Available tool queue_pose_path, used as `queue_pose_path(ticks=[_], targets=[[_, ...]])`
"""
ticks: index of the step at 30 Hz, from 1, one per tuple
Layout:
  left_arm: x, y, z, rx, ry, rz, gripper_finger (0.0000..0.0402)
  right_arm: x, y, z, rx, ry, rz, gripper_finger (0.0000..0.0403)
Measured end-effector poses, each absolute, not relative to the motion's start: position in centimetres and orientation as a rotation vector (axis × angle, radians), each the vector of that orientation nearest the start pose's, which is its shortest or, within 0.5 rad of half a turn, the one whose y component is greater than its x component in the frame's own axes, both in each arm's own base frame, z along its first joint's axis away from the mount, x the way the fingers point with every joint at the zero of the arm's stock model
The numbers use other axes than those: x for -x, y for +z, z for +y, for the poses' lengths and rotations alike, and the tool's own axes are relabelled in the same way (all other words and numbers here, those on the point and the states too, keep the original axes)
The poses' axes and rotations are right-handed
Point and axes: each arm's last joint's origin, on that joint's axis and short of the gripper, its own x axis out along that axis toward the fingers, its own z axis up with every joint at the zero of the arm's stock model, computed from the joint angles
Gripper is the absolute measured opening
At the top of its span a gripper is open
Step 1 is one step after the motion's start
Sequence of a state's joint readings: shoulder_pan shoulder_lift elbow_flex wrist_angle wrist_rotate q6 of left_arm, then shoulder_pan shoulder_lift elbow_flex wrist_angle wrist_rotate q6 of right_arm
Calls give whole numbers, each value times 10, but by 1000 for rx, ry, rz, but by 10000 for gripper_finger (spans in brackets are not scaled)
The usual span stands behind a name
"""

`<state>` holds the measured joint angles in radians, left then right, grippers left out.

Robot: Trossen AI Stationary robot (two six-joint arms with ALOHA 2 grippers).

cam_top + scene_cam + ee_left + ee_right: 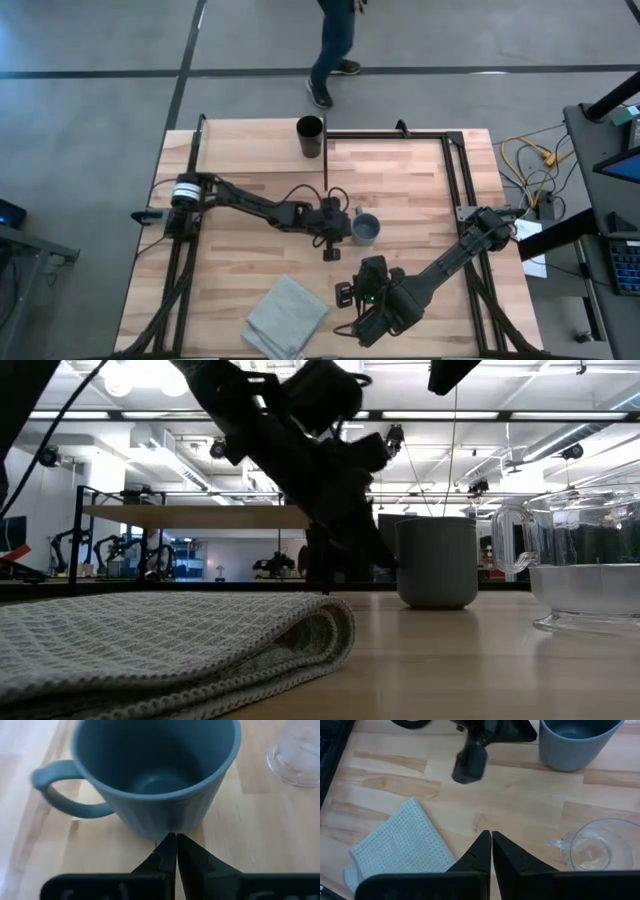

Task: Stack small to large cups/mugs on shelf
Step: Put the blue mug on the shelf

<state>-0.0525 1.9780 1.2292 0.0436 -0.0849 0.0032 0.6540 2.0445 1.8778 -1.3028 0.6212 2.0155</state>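
Fingers on both arms are pressed together with nothing between them: the left gripper (pixel 176 840) has its tips right up against the wall of the blue-grey mug (pixel 366 228), and the right gripper (pixel 491 840) hangs low-centre in the high view above bare wood. Size order, biggest first: the tabletop (pixel 420 180), then the shelf (pixel 200 516) seen mid-left in the low view, the folded grey cloth (pixel 288 316) at the bottom centre, the tall black cup (pixel 310 136) at the top centre by the table's far edge, the mug mid-frame, and the little glass cup (pixel 592 849) at the lower right of the right wrist view. For a clean grab, the left arm probably wants to spread its fingers first, straddle the mug's rim opposite the handle (pixel 60 787), and avoid nudging the mug toward the glass nearby.
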Motion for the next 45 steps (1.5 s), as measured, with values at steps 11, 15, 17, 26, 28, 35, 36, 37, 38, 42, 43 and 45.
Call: queue_pose_path(ticks=[11,15,17,26,28,35,36,37,38,42,43,45], targets=[[-452,187,-21,-45,25,591,0,-328,266,231,-896,-985,663,9],[-463,194,-22,-38,10,561,0,-328,266,230,-882,-983,671,9],[-466,195,-22,-37,6,554,0,-327,266,230,-866,-986,685,9],[-456,211,-22,-108,-17,585,0,-318,264,236,-866,-994,818,9],[-454,216,-22,-119,-19,581,0,-316,264,237,-860,-992,822,9],[-451,227,-20,-151,21,554,0,-314,264,239,-860,-992,822,9],[-450,228,-20,-169,29,556,0,-314,264,239,-864,-993,820,8],[-450,228,-20,-185,34,558,0,-314,264,240,-868,-993,818,8],[-450,229,-19,-191,40,560,0,-314,264,240,-871,-993,817,9],[-448,232,-19,-192,46,553,0,-312,264,242,-875,-992,816,8],[-449,232,-18,-192,47,553,0,-312,264,242,-875,-991,816,9],[-448,232,-16,-187,52,555,0,-312,264,243,-881,-992,813,8]])
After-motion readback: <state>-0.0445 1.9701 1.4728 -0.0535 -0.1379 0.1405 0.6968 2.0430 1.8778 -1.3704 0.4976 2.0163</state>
